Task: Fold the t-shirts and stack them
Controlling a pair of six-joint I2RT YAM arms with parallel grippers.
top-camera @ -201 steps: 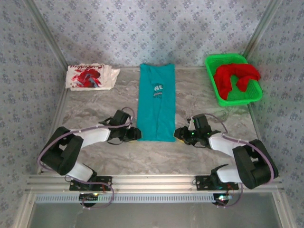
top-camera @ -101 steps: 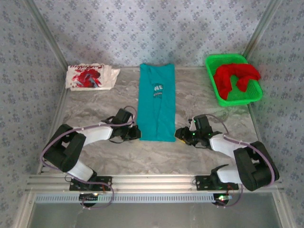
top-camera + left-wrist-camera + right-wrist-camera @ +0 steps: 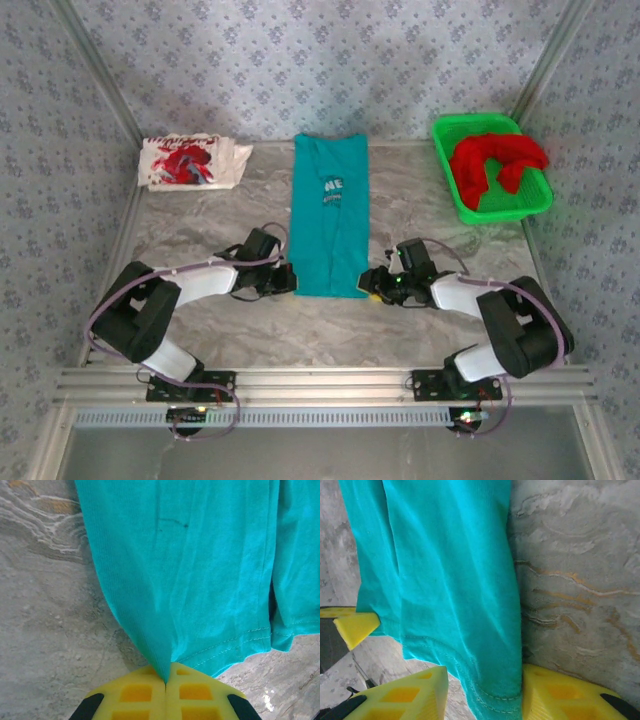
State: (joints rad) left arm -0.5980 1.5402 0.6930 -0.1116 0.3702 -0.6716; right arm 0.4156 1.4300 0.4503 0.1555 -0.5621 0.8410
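Observation:
The teal t-shirt (image 3: 328,225) lies folded into a long strip in the middle of the table, chest lettering up. My left gripper (image 3: 290,280) is shut on its near left hem corner; in the left wrist view the cloth (image 3: 200,570) tapers into the closed yellow pads (image 3: 165,682). My right gripper (image 3: 368,285) is open at the near right corner, and the hem (image 3: 450,580) lies between its fingers (image 3: 485,680). The white t-shirt (image 3: 190,162) with red print lies folded at the back left. The red t-shirt (image 3: 497,165) sits crumpled in the basket.
The green plastic basket (image 3: 468,213) stands at the back right, against the patterned wall. Bare marble tabletop (image 3: 200,220) lies on both sides of the teal strip. The left gripper's yellow finger (image 3: 355,625) shows at the left edge of the right wrist view.
The left gripper has closed on the teal shirt's near left corner. The right gripper has slid left until its jaws straddle the near right corner.

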